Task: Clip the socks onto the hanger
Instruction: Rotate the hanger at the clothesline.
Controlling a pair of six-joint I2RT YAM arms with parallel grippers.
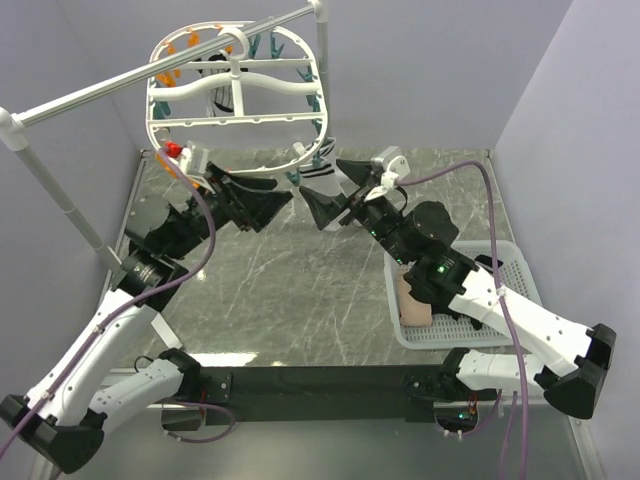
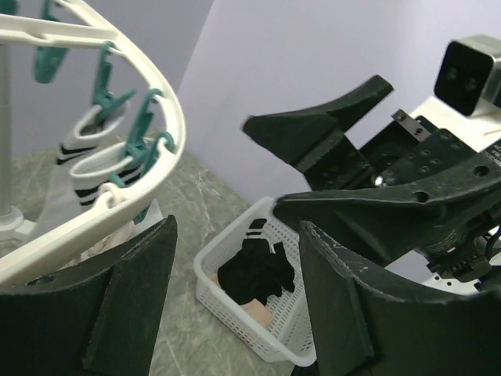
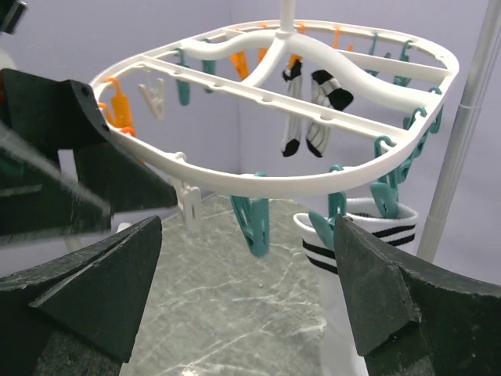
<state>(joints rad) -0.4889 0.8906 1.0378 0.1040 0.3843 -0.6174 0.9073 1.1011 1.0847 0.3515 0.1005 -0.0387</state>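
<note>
both the left gripper (image 1: 265, 205) and the right gripper (image 1: 322, 188) are held open and empty near the hanger (image 1: 236, 120), above the desk's far edge. a striped sock (image 3: 356, 235) is seen clipped to its rim. more socks (image 2: 258, 270) are seen in the basket (image 1: 520, 262) at the right edge. a fresh pick-up there is judged due next.

One hanger (image 3: 258, 182) holds two striped socks (image 2: 100, 166) at its rim and two black-and-white socks (image 3: 325, 98) near its centre. One basket (image 2: 231, 313) sits right of the hanger.
</note>
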